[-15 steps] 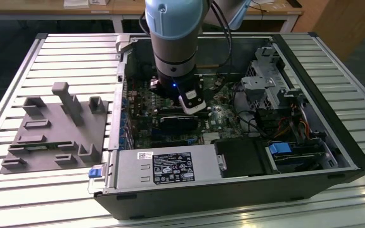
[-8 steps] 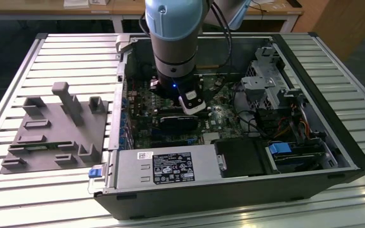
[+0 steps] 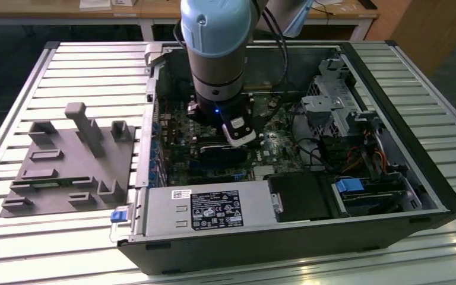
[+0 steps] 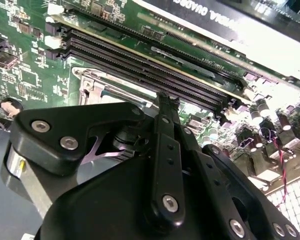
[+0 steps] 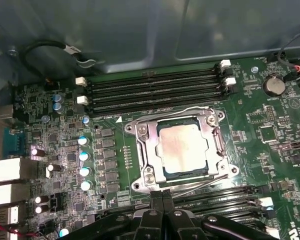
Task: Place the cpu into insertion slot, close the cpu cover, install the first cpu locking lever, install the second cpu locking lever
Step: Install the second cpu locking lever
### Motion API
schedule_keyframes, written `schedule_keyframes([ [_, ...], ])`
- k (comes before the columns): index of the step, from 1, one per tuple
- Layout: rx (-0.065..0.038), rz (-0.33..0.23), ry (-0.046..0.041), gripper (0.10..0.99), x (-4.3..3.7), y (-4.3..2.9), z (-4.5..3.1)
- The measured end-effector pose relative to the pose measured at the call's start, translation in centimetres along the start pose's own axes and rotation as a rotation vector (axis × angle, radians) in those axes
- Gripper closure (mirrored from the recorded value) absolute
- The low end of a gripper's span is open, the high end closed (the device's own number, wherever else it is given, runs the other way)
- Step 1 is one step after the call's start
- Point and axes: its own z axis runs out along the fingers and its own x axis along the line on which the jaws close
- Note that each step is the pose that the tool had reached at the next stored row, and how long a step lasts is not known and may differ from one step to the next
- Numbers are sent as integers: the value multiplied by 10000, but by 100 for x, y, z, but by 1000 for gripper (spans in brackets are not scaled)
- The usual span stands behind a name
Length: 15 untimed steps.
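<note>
CPU [image 5: 184, 150] sits seated in the insertion slot [image 5: 140, 159], its dull silver top showing through the cut-out of the cpu cover [image 5: 216, 145], which lies flat over it. By that showing, placement and cover closing are judged done. One thin locking lever [image 5: 192, 109] runs along the socket edge farthest from the jaws and appears tucked at its corner; a second lever [image 5: 210, 181] lies at a slant along the socket edge nearest the jaws, and whether it is latched cannot be confirmed. At least one lever step is judged open.

Computer case [image 3: 418, 178] lies open on the slatted table [image 3: 46, 89], with the arm [image 3: 216, 53] reaching straight down into it. A grey fixture block [image 3: 69, 160] stands close by on the table, outside the case.

Motherboard [image 5: 275, 130] room: memory slots [image 5: 155, 92] flank the socket on the far side from the jaws, and another bank [image 5: 225, 197] lies between socket and jaws. A row of capacitors [image 5: 83, 156] stands just beside the socket.

Gripper [image 5: 162, 202] hovers near the socket's closer edge, above the nearer slot bank. Its jaws stand together, holding nothing visible.
</note>
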Motion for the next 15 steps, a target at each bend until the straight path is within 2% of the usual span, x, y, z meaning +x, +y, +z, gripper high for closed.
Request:
schedule_keyframes([
  [4,-48,3,8,984,34,-17,23],
  [7,-125,10,21,984,66,-29,41],
  [15,-605,45,98,984,100,-63,81],
])
